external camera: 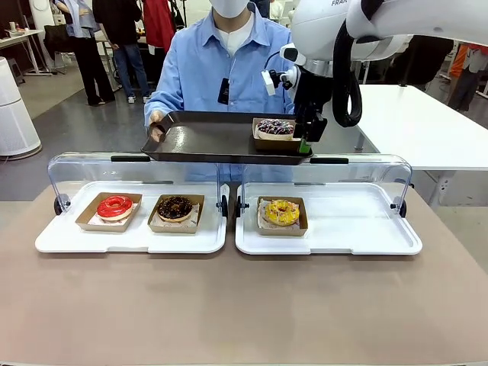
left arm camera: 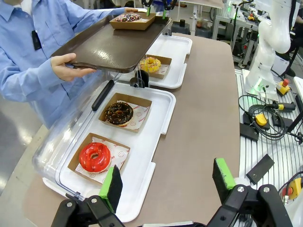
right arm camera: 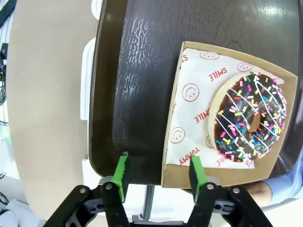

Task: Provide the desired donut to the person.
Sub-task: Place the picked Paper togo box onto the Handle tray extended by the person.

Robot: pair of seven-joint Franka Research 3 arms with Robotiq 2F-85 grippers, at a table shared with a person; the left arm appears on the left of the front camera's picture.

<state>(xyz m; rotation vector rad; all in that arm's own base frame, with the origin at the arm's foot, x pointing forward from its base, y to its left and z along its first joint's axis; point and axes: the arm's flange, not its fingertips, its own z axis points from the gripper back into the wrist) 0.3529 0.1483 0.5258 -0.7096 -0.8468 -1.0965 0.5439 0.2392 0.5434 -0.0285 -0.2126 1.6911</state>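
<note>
Grey floor point(external camera: 91, 130) beyond the tan desk point(external camera: 244, 313); a white table point(external camera: 427, 122) at right, a white rounded unit point(external camera: 11, 114) far left

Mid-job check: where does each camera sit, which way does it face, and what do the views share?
Front: fixed between arms, faces the person holding the tray; right arm shows.
Left wrist: looks along the open left gripper across the white trays.
Right wrist: looks down past the right gripper onto the tray.
Shared: the sprinkled donut.

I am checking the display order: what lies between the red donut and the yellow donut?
In the front view: the chocolate donut, beside the red donut on the left white tray; the yellow donut lies on the right tray.
</note>
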